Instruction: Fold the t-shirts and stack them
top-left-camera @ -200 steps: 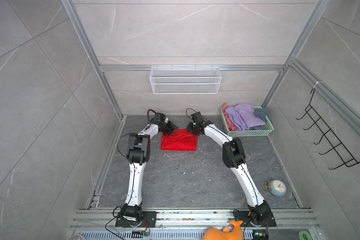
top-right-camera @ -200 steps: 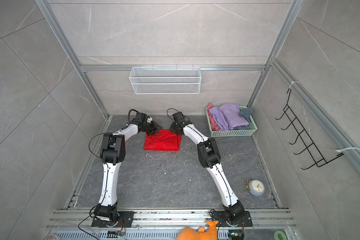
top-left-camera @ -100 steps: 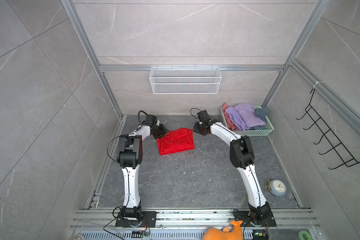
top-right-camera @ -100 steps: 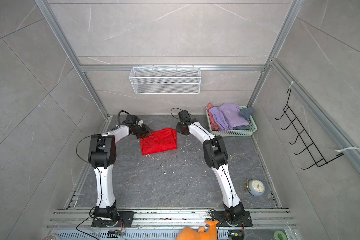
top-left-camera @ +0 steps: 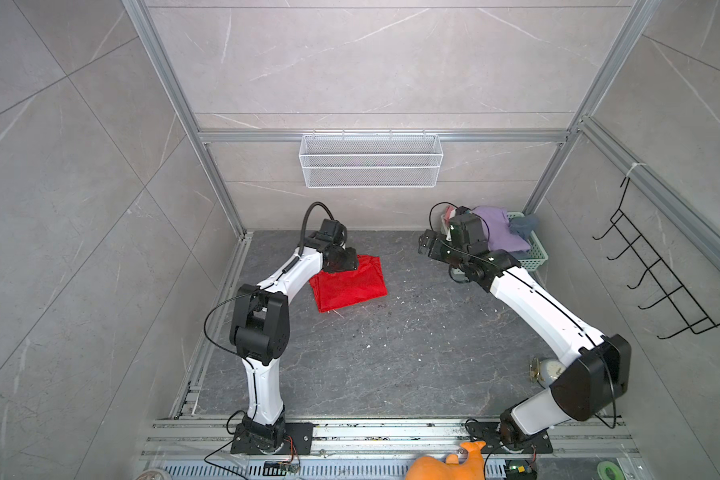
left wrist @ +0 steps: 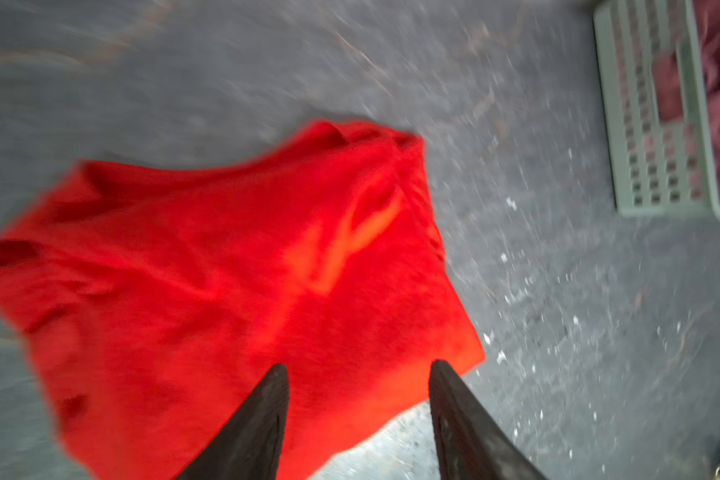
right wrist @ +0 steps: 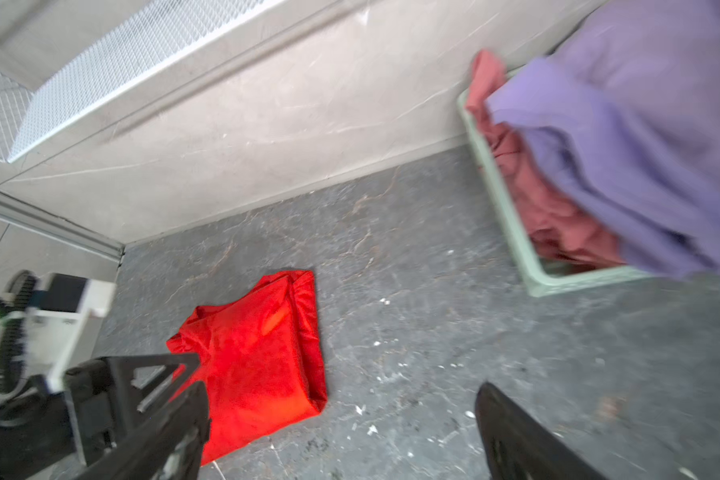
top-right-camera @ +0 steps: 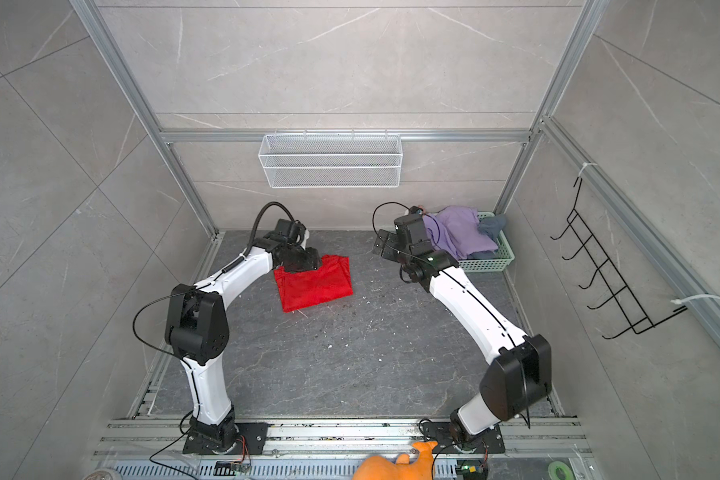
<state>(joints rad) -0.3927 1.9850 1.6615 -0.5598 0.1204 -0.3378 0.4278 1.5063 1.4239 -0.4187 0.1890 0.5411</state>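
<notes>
A bright red t-shirt (top-left-camera: 350, 282) (top-right-camera: 314, 282) lies folded on the grey floor at the back left. My left gripper (top-left-camera: 344, 262) (top-right-camera: 308, 262) hovers over its far left corner. In the left wrist view the left gripper (left wrist: 358, 370) is open, and the red cloth (left wrist: 225, 270) lies below it, not pinched. My right gripper (top-left-camera: 427, 245) (top-right-camera: 381, 245) (right wrist: 341, 399) stands wide open and empty in the air, to the right of the red shirt (right wrist: 254, 357). A lavender t-shirt (top-left-camera: 497, 230) (right wrist: 620, 145), a dusty pink one (right wrist: 533, 199) and a dark grey one (top-left-camera: 524, 224) are heaped in a pale green basket (top-left-camera: 537, 249) (right wrist: 512, 224).
A white wire basket (top-left-camera: 371, 166) hangs on the back wall and a black hook rack (top-left-camera: 661, 282) on the right wall. An alarm clock (top-left-camera: 549, 370) sits by the right arm's elbow. An orange plush toy (top-left-camera: 449, 465) and a green tape roll (top-left-camera: 607, 471) lie at the front rail.
The red shirt has slid left and turned a little. The right gripper has let go, opened wide and drawn back to the right by the basket. The left gripper has opened over the shirt's corner.
</notes>
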